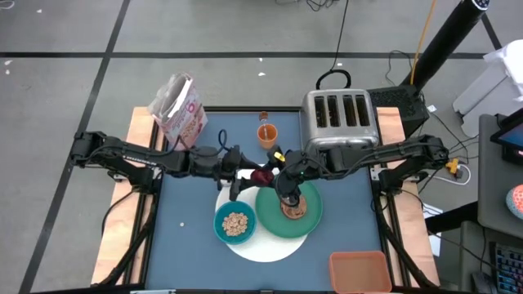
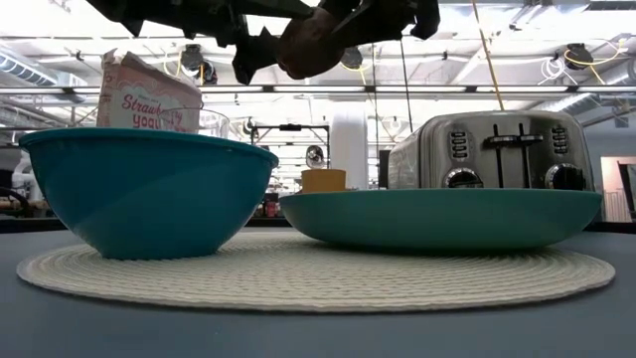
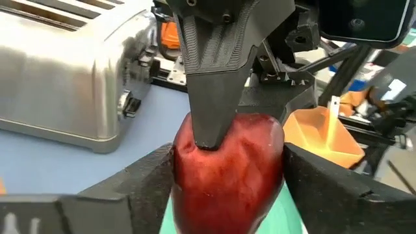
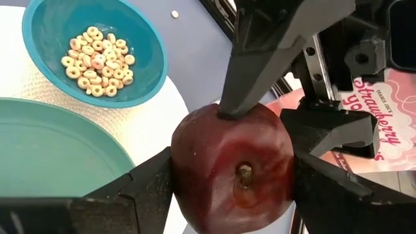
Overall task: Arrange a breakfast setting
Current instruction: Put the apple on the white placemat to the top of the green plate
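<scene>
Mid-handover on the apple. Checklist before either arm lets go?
1. Right end effector on the dark-red fruit: ok, fingers touch both sides.
2. Left end effector on the fruit too: ok, fingers flank it, crosswise to the right's.
3. Fruit off the table: ok, held above the round white mat.
4. Free space on the large green plate: ok, bare area beside the brown ring bread.
5. Right grip firm enough alone: cannot tell.

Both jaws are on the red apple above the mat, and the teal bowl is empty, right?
Not quite. The teal bowl holds ring cereal, as the right wrist view shows. Both grippers, left and right, do grip the red apple above the mat.
</scene>
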Motion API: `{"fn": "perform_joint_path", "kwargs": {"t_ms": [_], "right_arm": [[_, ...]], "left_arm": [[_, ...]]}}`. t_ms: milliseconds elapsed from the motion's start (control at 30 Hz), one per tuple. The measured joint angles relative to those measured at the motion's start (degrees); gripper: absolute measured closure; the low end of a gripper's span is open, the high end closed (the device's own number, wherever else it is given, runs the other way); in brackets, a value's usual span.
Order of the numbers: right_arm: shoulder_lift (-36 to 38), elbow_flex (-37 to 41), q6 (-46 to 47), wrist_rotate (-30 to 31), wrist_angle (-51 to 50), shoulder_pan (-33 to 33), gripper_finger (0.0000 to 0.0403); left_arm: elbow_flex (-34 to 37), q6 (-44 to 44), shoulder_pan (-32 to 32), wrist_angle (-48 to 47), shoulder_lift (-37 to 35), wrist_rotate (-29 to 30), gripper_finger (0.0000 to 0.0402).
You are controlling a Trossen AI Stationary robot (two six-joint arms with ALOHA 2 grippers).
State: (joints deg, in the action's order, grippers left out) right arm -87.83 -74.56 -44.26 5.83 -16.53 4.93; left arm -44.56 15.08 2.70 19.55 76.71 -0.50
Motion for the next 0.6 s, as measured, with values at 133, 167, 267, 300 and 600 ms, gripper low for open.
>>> {"fn": "perform_joint_path", "kwargs": {"t_ms": [133, 167, 267, 300, 600], "right_arm": [[0.00, 0.00, 0.69, 0.10, -0.92, -0.02, 0.0143], [0.00, 0.00, 1.37, 0.10, -1.13, -0.02, 0.0144], [0.00, 0.00, 3.20, 0.28, -2.27, -0.04, 0.0144], [0.00, 0.00, 3.50, 0.34, -2.53, -0.04, 0.0144], [0.00, 0.00, 9.64, 0.21, -5.45, -1.11, 0.0144]], "left_arm": [[-0.02, -0.38, -0.02, 0.04, 0.00, 1.03, 0.0077], [-0.02, -0.38, -0.02, 0.02, 0.00, 1.05, 0.0064], [-0.02, -0.38, -0.38, -0.40, 0.00, 1.05, 0.0036], [-0.02, -0.38, -0.53, -0.64, -0.01, 1.03, 0.0030], [-0.08, -1.13, -3.81, -5.73, -3.34, 1.00, 0.0023]]}}
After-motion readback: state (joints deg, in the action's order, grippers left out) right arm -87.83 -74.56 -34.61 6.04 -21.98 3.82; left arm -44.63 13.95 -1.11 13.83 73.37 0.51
